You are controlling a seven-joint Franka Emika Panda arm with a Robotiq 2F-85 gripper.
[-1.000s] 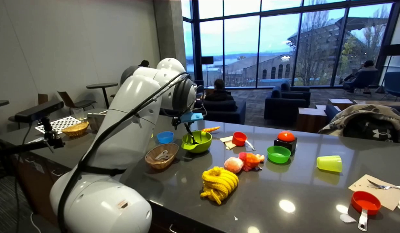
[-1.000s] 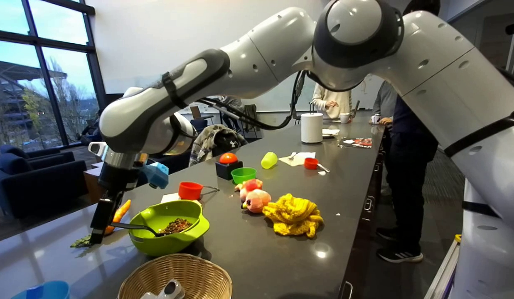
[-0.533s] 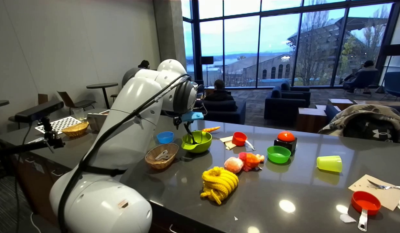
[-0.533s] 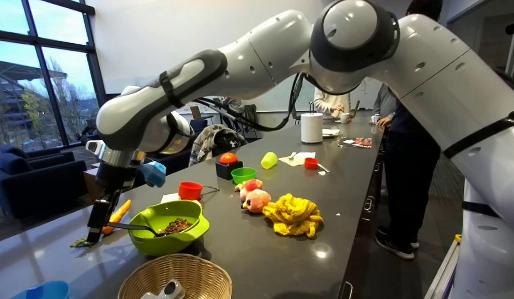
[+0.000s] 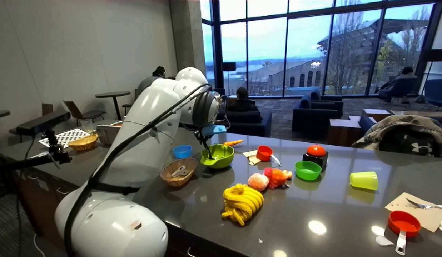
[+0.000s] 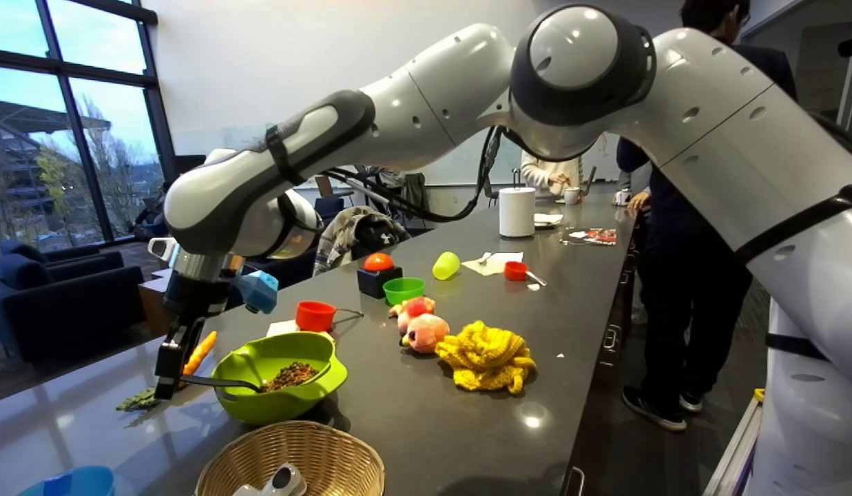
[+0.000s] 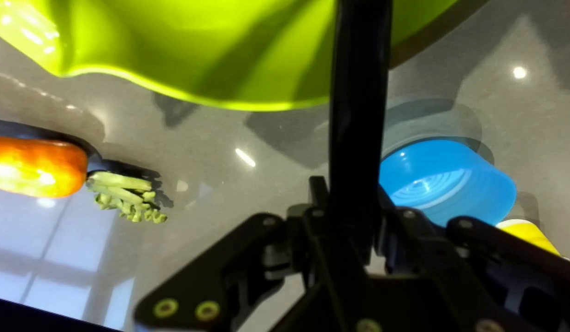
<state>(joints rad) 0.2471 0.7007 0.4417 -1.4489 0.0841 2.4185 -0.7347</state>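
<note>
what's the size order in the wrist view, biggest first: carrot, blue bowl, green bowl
Largest: green bowl, cropped by the frame.
Smaller: blue bowl, then carrot; the carrot is cropped too.

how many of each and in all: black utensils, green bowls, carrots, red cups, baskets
Black utensils: 1
Green bowls: 2
Carrots: 1
Red cups: 2
Baskets: 2
Total: 8

We see daylight from the window (image 5: 308,39) beyond the bowl (image 5: 221,163), white glare on the counter (image 5: 296,210) around it and, in the wrist view, blurred shadows inside it.
</note>
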